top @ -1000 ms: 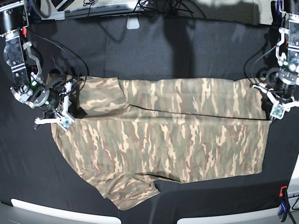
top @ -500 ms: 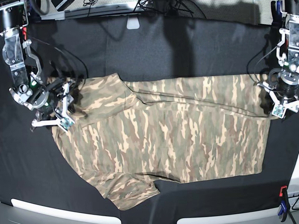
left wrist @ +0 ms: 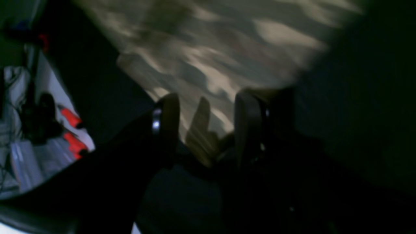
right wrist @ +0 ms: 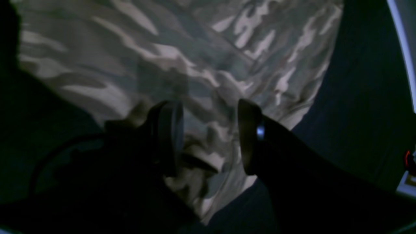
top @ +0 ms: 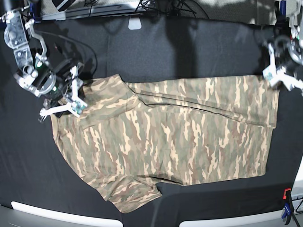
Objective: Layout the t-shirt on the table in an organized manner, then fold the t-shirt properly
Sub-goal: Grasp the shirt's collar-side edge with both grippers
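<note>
Silver-black arms, white, seemingly green-tagged end effectors (top: 64, 101).

The t-shirt (top: 180, 132) is camouflage (olive, brown, tan, cream streaks) on the matte black table (top: 189, 52).

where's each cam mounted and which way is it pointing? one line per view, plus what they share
Base: overhead, looking down on the black table with the t-shirt spread out; both arms show, the right gripper at image left, the left gripper at image right.
Left wrist: on the left arm, looking past its open fingers at the shirt's edge; blurred.
Right wrist: on the right arm, looking down between its open fingers at the shirt.
Shared: all three see the camouflage shirt on black cloth.
</note>
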`<action>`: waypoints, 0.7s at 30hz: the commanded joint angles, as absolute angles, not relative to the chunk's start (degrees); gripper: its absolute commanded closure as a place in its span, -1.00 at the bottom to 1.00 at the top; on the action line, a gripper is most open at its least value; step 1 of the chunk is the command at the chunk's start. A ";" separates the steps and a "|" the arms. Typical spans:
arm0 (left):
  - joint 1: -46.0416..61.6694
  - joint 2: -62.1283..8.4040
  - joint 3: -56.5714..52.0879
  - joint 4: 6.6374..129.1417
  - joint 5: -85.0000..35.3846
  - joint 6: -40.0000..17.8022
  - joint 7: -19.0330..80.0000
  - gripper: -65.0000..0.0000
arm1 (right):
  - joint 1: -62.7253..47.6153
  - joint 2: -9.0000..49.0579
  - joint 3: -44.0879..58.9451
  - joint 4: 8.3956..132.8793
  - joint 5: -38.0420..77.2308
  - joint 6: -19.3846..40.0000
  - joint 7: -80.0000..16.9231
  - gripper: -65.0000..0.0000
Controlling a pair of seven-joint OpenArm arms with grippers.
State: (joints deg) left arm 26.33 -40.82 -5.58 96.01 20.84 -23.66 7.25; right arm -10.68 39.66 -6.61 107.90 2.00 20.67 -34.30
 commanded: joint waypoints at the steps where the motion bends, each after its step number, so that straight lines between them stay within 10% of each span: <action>1: 26.96 -42.00 -6.28 96.84 22.48 -22.76 5.50 0.25 | -10.13 40.62 -5.96 109.34 2.13 20.10 -33.82 0.18; 21: 24.71 -41.93 -6.15 87.46 32.58 -22.33 -3.38 0.25 | -10.35 40.62 -5.96 110.04 2.13 18.96 -34.79 0.18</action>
